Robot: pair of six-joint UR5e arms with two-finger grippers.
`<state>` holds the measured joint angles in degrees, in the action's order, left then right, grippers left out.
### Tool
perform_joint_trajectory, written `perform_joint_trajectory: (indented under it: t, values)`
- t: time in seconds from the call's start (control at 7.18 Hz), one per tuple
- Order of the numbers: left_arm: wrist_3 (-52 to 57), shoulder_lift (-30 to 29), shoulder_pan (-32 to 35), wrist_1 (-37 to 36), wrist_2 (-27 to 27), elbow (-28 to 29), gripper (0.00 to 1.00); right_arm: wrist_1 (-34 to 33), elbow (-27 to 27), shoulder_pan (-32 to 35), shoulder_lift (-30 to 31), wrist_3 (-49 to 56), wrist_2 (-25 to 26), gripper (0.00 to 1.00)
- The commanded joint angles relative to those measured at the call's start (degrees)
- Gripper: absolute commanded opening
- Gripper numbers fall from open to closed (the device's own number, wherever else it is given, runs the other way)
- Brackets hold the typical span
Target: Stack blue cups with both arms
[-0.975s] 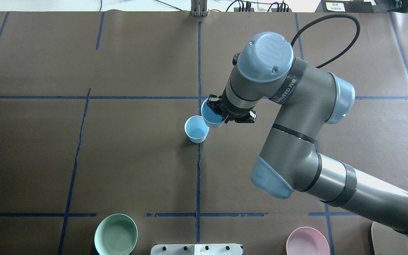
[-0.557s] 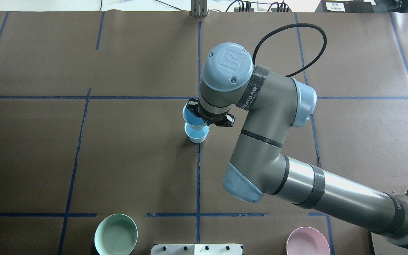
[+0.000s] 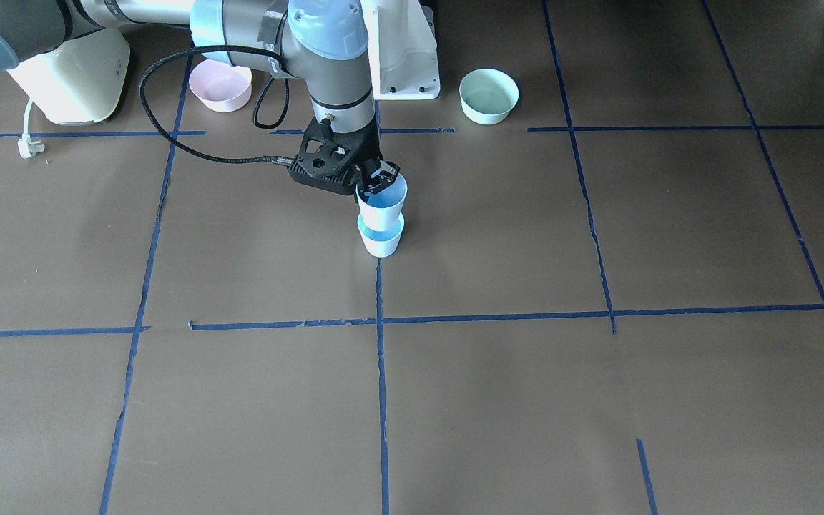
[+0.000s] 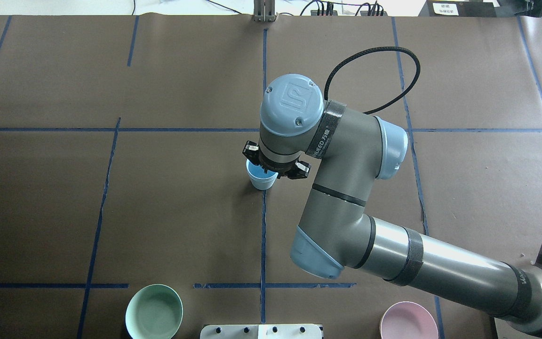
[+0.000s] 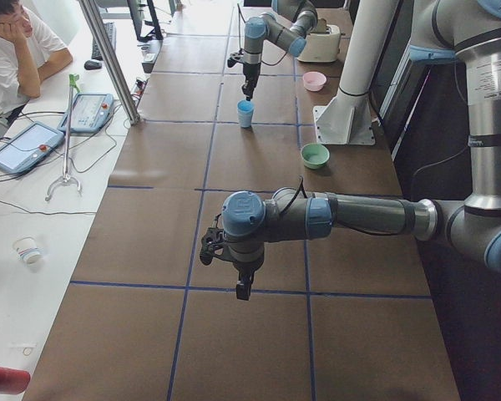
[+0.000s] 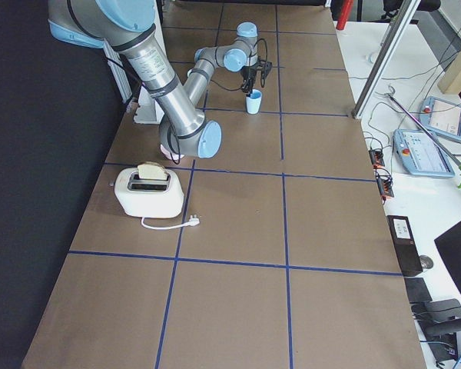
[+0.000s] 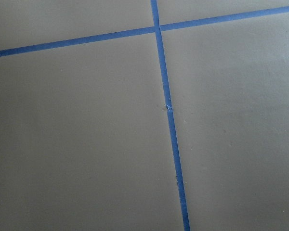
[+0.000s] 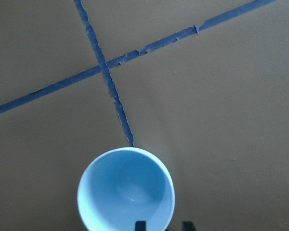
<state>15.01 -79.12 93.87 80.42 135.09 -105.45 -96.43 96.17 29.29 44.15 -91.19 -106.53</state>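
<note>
Two pale blue cups stand near the table's middle on a blue tape line. The lower cup point(image 3: 381, 242) rests on the table. The upper cup point(image 3: 382, 202) sits partly down inside it, its rim well above the lower rim. My right gripper point(image 3: 378, 180) is opening on the upper cup's rim, one finger inside and one outside, as the right wrist view shows point(image 8: 164, 226) above the cup point(image 8: 126, 192). In the overhead view the wrist covers most of the cups point(image 4: 260, 178). My left gripper point(image 5: 244, 284) hangs over bare table far off; I cannot tell if it is open.
A mint-green bowl point(image 4: 154, 311) and a pink bowl point(image 4: 408, 321) sit near the robot's side, either side of the white pedestal point(image 3: 401, 50). A toaster point(image 6: 147, 190) stands on the robot's right. A person point(image 5: 17, 50) sits beyond the table's far edge.
My right arm carried its blue cup left, over the standing cup, and lowered it into that cup. The standing cup has not moved.
</note>
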Motion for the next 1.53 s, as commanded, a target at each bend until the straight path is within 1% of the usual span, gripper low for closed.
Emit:
perform_joint_trajectory:
  t: [0.0, 0.14, 0.28, 0.42, 0.56, 0.7, 0.98, 1.11, 1.25, 1.39]
  values:
    - [-0.07, -0.07, -0.09, 0.0, 0.0, -0.01, 1.0, 0.01, 0.16, -0.03, 0.15, 1.36, 0.01, 1.0]
    - [0.02, -0.24, -0.09, 0.0, 0.0, 0.33, 1.0, 0.01, 0.33, 1.1, 0.23, 4.68, -0.95, 1.0]
    - [0.11, -0.42, -0.09, 0.0, -0.17, 0.51, 1.0, 0.01, 0.34, 2.68, 2.06, 7.15, -2.79, 1.0]
    - [-0.07, -0.42, -0.09, 0.0, -0.26, 1.29, 1.0, 0.01, 1.47, 6.26, 4.69, 13.09, -5.33, 1.0]
    - [-0.07, -1.03, -0.17, 0.0, -0.26, 3.13, 1.0, 0.1, 4.52, 11.17, 10.29, 21.41, -11.19, 1.0]
    - [0.02, -1.29, -0.18, 0.0, -0.26, 4.19, 1.0, 0.1, 8.82, 18.1, 18.35, 34.37, -16.29, 1.0]
    - [0.46, -1.3, -0.18, 0.0, -0.26, 4.29, 1.0, 0.19, 11.14, 32.68, 32.42, 61.09, -25.96, 1.0]
    - [0.46, -1.3, -0.18, 0.0, -0.26, 4.29, 1.0, 0.19, 11.41, 39.54, 38.93, 73.75, -27.92, 1.0]
    - [0.46, -1.38, -0.18, 0.0, -0.26, 4.2, 1.0, 0.1, 11.76, 46.75, 46.13, 86.5, -28.21, 1.0]
    - [0.37, -1.3, -0.18, 1.74, -0.26, 3.77, 1.0, -0.68, 10.81, 52.47, 49.94, 97.41, -28.21, 1.0]
